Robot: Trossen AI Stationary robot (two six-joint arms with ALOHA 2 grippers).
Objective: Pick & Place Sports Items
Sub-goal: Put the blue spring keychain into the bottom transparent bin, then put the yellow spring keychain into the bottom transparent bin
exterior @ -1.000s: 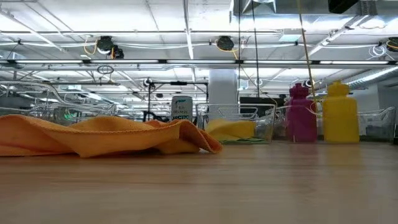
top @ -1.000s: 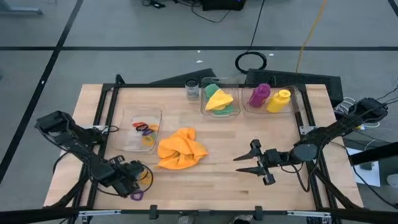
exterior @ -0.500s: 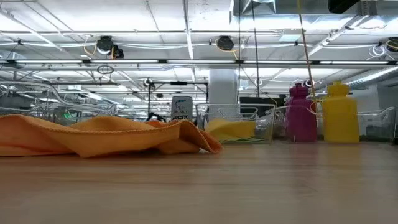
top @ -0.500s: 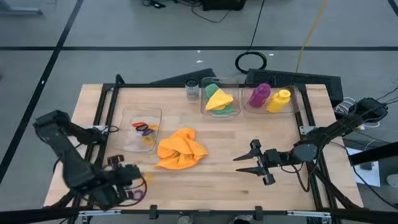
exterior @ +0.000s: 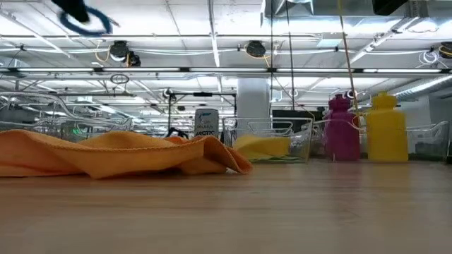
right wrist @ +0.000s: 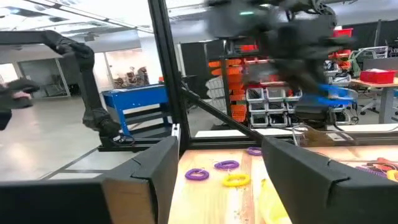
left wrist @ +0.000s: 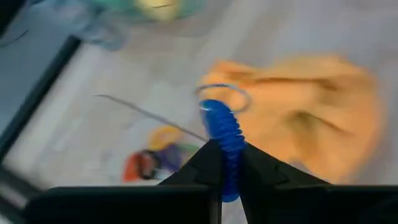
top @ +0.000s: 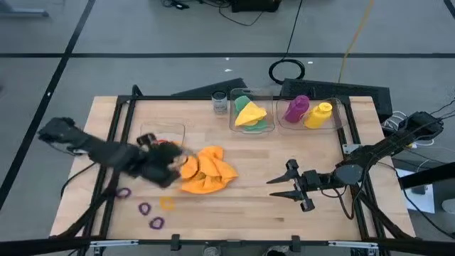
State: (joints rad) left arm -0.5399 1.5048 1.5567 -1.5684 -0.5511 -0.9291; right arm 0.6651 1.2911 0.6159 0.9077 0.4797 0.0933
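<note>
The left gripper (left wrist: 225, 163) hangs in the air over the left side of the table (top: 242, 213), between the clear box (top: 146, 165) of rings and the orange cloth (top: 206, 169), its fingers pinched tight on a blue ring (left wrist: 224, 130) that stands up between them. The hold looks thin: only the ring's lower edge is clamped, so a quick swing could flick it loose and send it rolling onto the cloth or off the table. The box walls are low and the gripper is close beside the cloth, so a release slightly off line would drop the ring outside the box or snag the fabric. Three purple rings (top: 144, 208) and a yellow ring (top: 166, 204) lie loose on the wood near the front left edge, waiting to be picked. The right gripper (top: 279, 186) rests low over the right side of the table with its fingers spread and empty, well apart from the purple bottle (top: 296, 108) and yellow bottle (top: 318, 114) in the far box (top: 341, 114).
</note>
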